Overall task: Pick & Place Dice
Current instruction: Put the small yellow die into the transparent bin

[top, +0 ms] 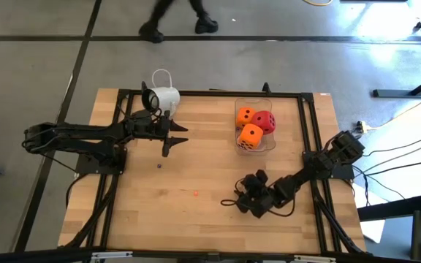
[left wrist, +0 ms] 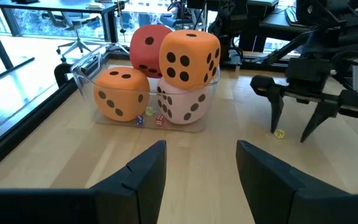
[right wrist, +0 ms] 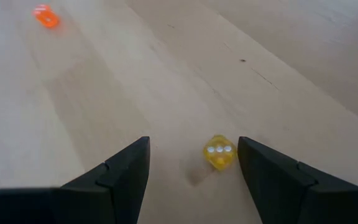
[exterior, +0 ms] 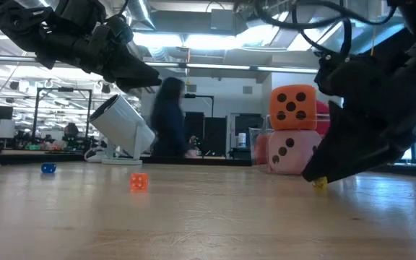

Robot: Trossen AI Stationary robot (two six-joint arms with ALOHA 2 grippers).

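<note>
Four big soft dice sit in a clear tub (left wrist: 84, 70) at the far right: two orange (left wrist: 189, 58) (left wrist: 120, 93), one red (left wrist: 145, 43), one pale pink (left wrist: 184, 104). The upper orange die rests on the pink one. My right gripper (right wrist: 193, 146) is open and low over the table, its fingers on either side of a tiny yellow die (right wrist: 219, 153) that lies on the wood, also seen in the low view (exterior: 320, 183). My left gripper (top: 175, 139) is open and empty, above the table left of the tub, pointing at it.
A white mug-like camera (top: 161, 97) stands at the far edge, left of the middle. A tiny orange die (top: 195, 193) and a tiny blue die (exterior: 48, 168) lie on the wood. Tiny dice (left wrist: 158, 121) lie in the tub's bottom. A person (exterior: 168, 119) walks beyond the table.
</note>
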